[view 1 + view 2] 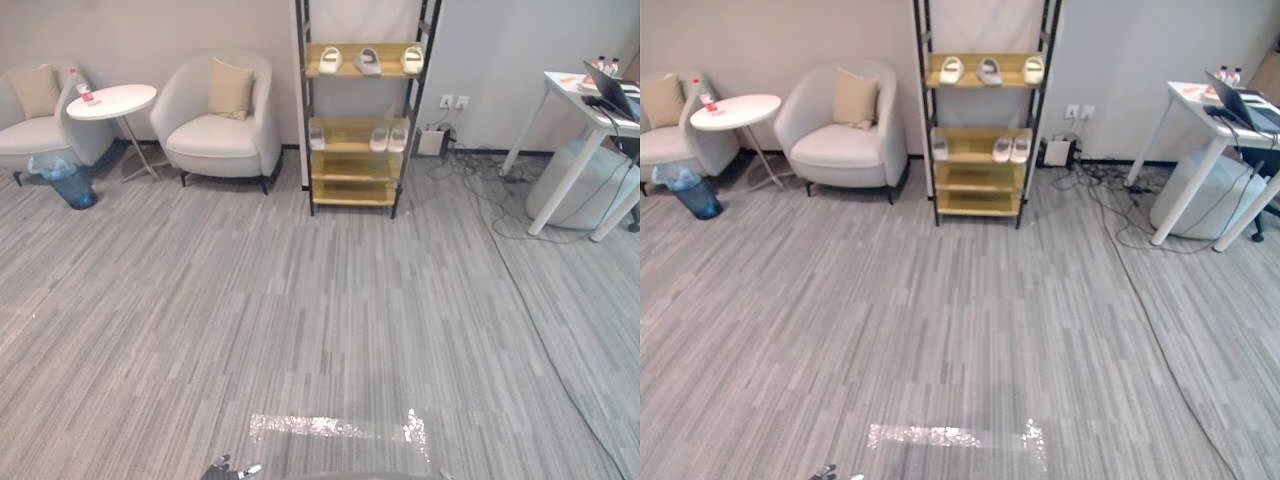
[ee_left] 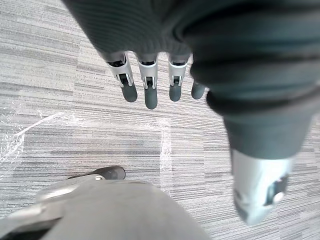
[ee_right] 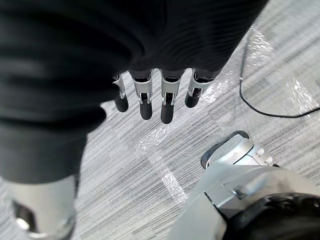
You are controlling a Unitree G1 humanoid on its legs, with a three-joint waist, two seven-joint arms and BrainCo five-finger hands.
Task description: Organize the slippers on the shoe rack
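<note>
The left hand [image 2: 150,94] and right hand [image 3: 167,102] are hanging over the grey carpet [image 1: 300,320], fingers straight and loosely spread, holding nothing. The slippers [image 1: 367,60] are sitting on the top and middle shelves of the shoe rack [image 1: 350,192], which is standing at the far wall beside a cream armchair [image 1: 220,130].

The tall shoe rack [image 1: 350,190] has a black metal frame and light wooden shelves. The pale slippers [image 1: 330,59] look smooth and matt. The grey striped carpet floor [image 1: 300,300] is rough, with a shiny clear plastic strip [image 1: 330,428] stuck on its near part. The cream armchair [image 1: 215,135] is soft cloth.
</note>
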